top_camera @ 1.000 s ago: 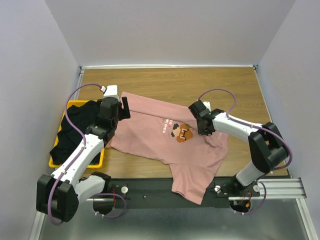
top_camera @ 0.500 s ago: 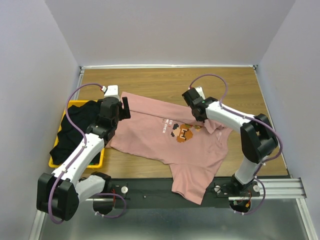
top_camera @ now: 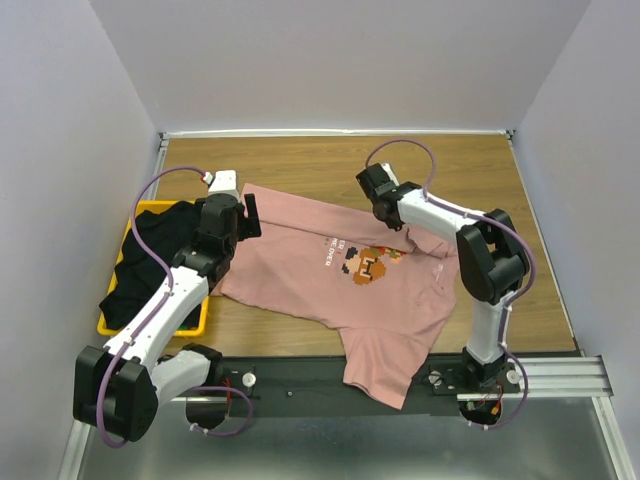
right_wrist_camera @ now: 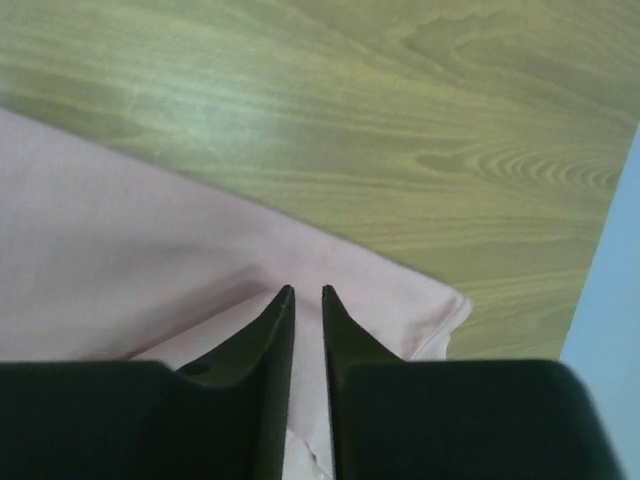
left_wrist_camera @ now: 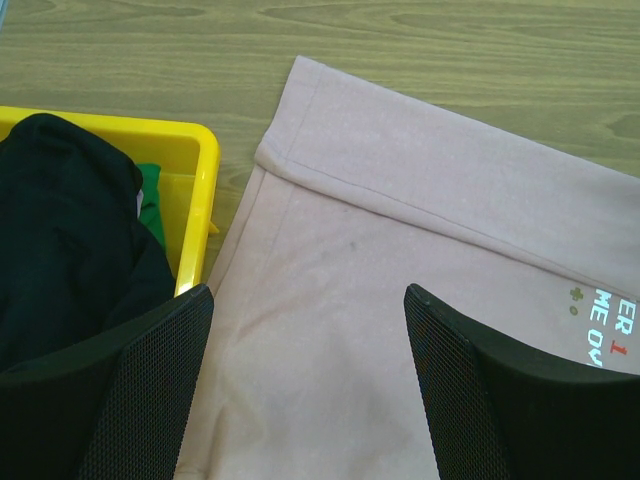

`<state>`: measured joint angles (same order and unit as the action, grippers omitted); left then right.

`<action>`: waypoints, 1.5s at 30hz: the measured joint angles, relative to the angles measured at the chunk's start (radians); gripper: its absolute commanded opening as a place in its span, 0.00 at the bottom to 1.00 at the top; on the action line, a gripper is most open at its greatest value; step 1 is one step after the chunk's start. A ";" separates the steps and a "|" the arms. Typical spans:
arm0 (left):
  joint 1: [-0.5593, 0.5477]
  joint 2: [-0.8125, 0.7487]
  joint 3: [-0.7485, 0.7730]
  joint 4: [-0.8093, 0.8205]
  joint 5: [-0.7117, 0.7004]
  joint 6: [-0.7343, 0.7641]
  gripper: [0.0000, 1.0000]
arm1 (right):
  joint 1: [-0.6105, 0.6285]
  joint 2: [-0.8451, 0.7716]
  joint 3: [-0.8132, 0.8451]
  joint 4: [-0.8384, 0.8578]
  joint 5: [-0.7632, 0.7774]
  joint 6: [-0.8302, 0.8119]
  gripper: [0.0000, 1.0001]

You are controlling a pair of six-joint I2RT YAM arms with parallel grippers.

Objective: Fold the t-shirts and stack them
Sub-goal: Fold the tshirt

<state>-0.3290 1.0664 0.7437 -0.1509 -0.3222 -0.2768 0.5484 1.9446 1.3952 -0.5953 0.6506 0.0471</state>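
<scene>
Swinging up and leftward in the overhead view, the right gripper is now sitting at the far edge of the pink t-shirt, upper centre of the frame. A second ago it was lying lower, beside the pixel face. The rumple at the shirt's right side is looking drawn out and flatter than it was. Its jaws are standing a thin slit apart. In the right wrist view a small ridge of pink cloth is running up to the tips near a corner of the cloth, and whether any of it is being pinched I cannot tell. The left gripper is not moving at all. It is hanging released, jaws wide, above the shirt's left part, just beside the yellow basket at the left of the frame, where the black t-shirt is lying heaped. The pink shirt is lying print-up across the middle of the tabletop, its lower end reaching over the near edge at bottom centre. I am reading this as the end of a folding pull: the shirt is being folded, with its far side already turned over in a long strip and no stack begun
</scene>
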 measured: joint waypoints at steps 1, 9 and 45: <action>0.000 0.000 0.000 0.000 0.000 0.000 0.85 | -0.005 0.006 0.010 0.004 0.002 -0.013 0.28; 0.000 0.000 0.000 0.000 0.000 0.000 0.85 | -0.035 0.012 0.028 0.025 0.018 -0.045 0.29; 0.000 0.006 0.000 0.008 0.001 0.000 0.85 | -0.177 -0.588 -0.752 0.574 -0.404 0.808 0.44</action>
<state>-0.3290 1.0721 0.7437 -0.1429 -0.3210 -0.2764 0.3717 1.3567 0.6434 -0.0216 0.2462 0.8555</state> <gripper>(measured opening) 0.850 0.445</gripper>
